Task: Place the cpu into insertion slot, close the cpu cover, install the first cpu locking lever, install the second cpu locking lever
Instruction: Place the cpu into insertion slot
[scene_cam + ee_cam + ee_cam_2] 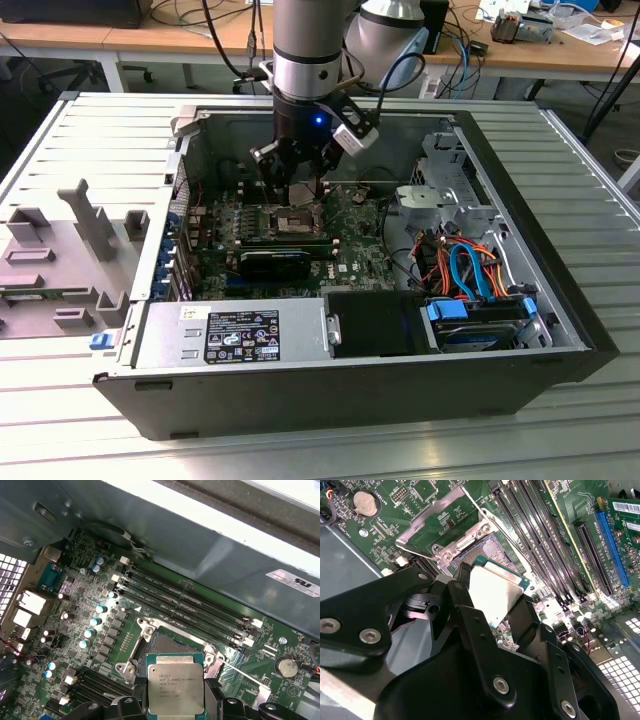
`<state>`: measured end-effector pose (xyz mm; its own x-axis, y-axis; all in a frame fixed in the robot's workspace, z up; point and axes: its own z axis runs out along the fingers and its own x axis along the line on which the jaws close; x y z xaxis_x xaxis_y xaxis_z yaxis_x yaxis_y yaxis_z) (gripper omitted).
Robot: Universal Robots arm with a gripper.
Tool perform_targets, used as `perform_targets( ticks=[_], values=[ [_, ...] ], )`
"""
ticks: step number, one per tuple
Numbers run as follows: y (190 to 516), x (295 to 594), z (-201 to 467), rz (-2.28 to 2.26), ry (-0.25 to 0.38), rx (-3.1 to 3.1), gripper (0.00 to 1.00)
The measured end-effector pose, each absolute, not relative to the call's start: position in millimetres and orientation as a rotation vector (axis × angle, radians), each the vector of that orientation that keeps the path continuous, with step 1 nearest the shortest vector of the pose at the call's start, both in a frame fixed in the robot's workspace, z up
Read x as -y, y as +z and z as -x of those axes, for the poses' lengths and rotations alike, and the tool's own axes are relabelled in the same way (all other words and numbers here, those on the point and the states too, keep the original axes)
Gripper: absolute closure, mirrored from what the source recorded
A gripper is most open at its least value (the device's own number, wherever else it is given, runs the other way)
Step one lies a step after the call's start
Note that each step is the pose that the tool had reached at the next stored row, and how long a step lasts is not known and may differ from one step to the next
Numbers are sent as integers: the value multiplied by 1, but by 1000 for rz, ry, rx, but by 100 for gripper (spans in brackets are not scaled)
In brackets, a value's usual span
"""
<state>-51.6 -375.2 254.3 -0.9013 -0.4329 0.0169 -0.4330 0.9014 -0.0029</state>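
The gripper clamps the cpu by two opposite edges, just above the slot and seemingly not yet seated; the cover stands flipped open beside it, memory slots beyond

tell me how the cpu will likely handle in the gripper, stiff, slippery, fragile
Probably stiff: the cpu is a flat metal-topped square, not sagging in the gripper. Its smooth silver top and thin edges look slippery, so it could twist. Likely light, yet a tilted drop onto the insertion slot might do damage.
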Motion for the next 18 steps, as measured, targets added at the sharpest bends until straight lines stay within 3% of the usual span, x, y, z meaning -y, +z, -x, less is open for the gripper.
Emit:
perform_targets(
  ticks=[18],
  values=[
    [254, 375, 52, -744, 11, 3036, 46]
  ],
)
